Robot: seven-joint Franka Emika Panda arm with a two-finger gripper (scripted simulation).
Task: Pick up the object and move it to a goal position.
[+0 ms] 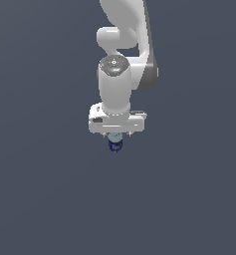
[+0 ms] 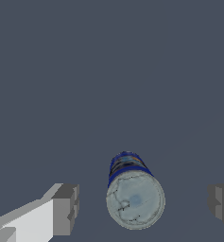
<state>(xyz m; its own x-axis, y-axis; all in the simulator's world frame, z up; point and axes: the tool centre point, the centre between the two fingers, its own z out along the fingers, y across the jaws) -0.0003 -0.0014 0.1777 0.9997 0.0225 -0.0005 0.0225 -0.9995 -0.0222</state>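
the exterior view looks from a distance at the arm [image 1: 120, 74], which reaches toward the camera, against a plain grey ground. the wrist view looks down close between the fingers [image 2: 65, 208]. both views share the can [image 2: 134, 198].

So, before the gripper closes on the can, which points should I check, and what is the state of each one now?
1. Gripper open: ok, fingers stand wide apart.
2. Can between the fingers: ok in the wrist view.
3. Fingers clear of the can: ok, gaps on both sides.
4. Can upright: ok, its silvery top faces the wrist camera.
5. Fingers low enough around the can: cannot tell; the exterior view shows the can just under the hand.
6. Goal position: cannot tell, no marker visible.
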